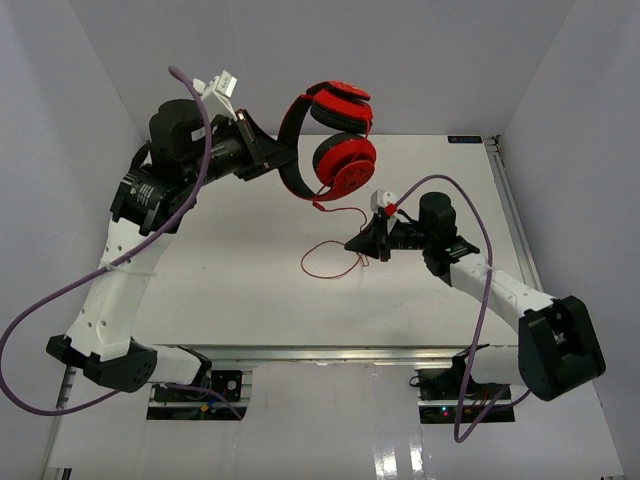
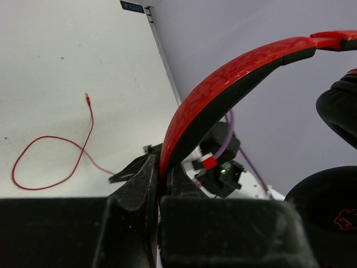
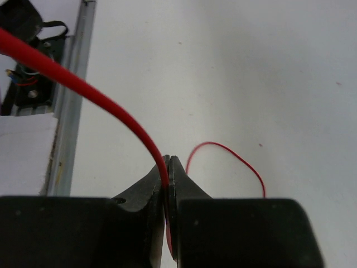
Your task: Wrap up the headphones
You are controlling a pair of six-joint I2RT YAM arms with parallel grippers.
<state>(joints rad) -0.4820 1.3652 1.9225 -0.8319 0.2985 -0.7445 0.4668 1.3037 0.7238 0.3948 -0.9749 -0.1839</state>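
Observation:
The red headphones (image 1: 335,140) hang in the air at the back of the table, both earcups to the right of the black-lined headband (image 2: 234,75). My left gripper (image 1: 272,156) is shut on the headband and holds it up; the band runs between its jaws in the left wrist view (image 2: 163,167). The thin red cord (image 1: 322,258) drops from the lower earcup and lies in a loop on the table. My right gripper (image 1: 356,245) is shut on the cord well above the table; the cord (image 3: 83,89) passes between its closed jaws (image 3: 168,167). The cord's plug (image 2: 87,97) lies on the table.
The white table (image 1: 230,280) has a metal rail (image 1: 510,210) along its right edge and grey walls behind and at the sides. Thick purple robot cables (image 1: 60,300) hang from both arms. A black label (image 2: 131,6) sits at the far corner.

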